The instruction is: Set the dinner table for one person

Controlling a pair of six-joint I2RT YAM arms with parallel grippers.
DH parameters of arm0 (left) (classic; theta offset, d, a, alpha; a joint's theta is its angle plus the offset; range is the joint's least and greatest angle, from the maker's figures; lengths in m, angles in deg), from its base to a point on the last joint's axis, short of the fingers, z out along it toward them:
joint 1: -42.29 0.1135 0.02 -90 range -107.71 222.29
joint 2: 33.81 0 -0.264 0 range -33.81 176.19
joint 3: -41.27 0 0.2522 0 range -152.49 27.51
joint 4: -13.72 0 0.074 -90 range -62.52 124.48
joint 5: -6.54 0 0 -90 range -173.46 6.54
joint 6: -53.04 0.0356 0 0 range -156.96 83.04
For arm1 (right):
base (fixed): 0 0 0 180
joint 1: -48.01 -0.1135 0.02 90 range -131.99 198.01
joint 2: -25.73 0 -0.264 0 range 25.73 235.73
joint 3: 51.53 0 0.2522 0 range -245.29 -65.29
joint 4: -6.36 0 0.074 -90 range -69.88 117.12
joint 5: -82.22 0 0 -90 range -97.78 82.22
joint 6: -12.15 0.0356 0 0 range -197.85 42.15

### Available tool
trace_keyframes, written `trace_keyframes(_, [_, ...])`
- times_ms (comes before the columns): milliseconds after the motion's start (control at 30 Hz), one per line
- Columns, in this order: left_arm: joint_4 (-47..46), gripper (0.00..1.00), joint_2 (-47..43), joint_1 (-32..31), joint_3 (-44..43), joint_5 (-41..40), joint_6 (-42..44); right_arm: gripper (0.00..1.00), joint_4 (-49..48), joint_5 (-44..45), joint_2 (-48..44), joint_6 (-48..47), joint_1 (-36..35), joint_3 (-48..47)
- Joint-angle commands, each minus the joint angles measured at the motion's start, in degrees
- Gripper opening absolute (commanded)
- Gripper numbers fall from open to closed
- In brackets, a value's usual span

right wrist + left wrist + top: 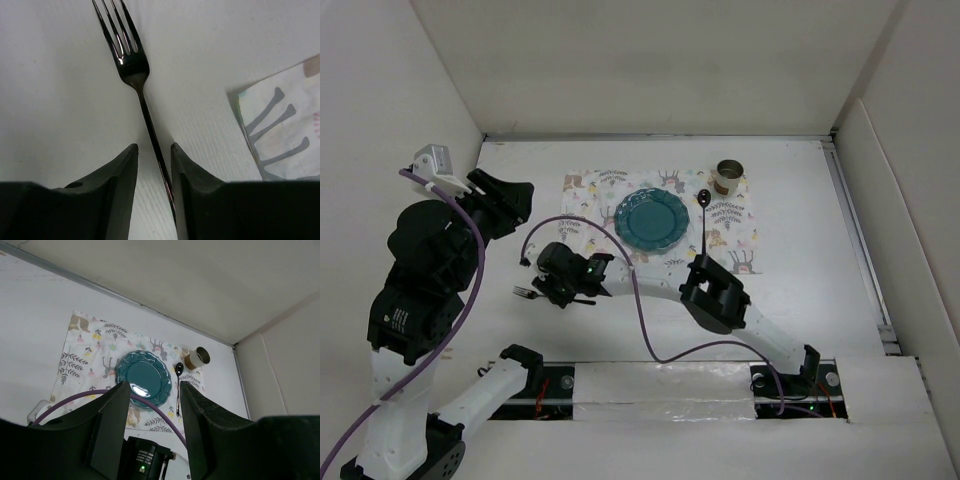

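Matte white, the worktop [800, 200] spreads from the arm bases to the far wall. A printed placemat [740, 235] lies toward its back. On it sit a teal plate [651, 220], a dark spoon [704, 215] just right of the plate, and a small cup [729, 177] at the far right corner. Left of the mat a fork [132, 70] lies on the bare surface. The right pincer [153, 146] straddles its handle, with a narrow gap not yet clamped. The left pincer [154, 385] hangs high, partly open and holding nothing.
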Motion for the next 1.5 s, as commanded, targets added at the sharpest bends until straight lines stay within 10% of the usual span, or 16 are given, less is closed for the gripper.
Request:
trace_keyframes(0, [-3.0,0.41,0.2,0.2,0.5,-0.9,0.9,0.35,-0.9,2.9,2.0,-1.1,-1.1,1.2])
trace_keyframes(167, [-2.9,0.41,0.2,0.2,0.8,-1.2,0.9,0.0,-1.4,6.9,1.6,1.4,-2.3,2.0])
trace_keyframes(833, [-3.8,0.4,-1.5,0.2,15.9,0.5,2.4,0.0,-3.4,15.9,-6.1,38.9,17.1,-3.6])
trace_keyframes(1467, [-4.9,0.41,-2.2,-1.5,19.5,-0.9,3.0,0.0,0.0,17.7,2.3,44.5,20.6,-10.5])
